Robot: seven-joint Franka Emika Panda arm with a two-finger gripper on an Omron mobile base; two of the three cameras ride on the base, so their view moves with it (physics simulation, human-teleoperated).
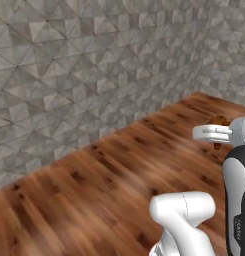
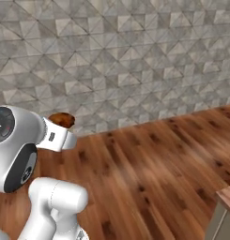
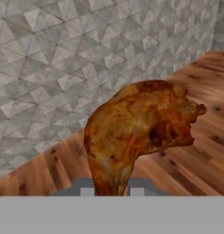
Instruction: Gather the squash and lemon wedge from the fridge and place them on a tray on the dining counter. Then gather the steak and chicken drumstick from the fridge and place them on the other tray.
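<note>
A browned chicken drumstick (image 3: 141,128) stands up between the two dark fingertips of my gripper (image 3: 112,189), which is shut on its narrow end. From the left base view the drumstick (image 1: 219,121) peeks out behind the white hand of the gripper (image 1: 216,134), held in the air above the wooden floor. From the right base view the drumstick (image 2: 61,120) sits just above the hand, where the gripper (image 2: 65,133) holds it. The squash, lemon wedge, steak, fridge and both trays are out of view.
A grey tiled wall (image 1: 94,65) runs across the back, and reddish wood-plank floor (image 1: 104,190) lies below it. A corner with a brown top and beige side (image 2: 225,206) juts in at the lower right; I cannot tell if it is the dining counter.
</note>
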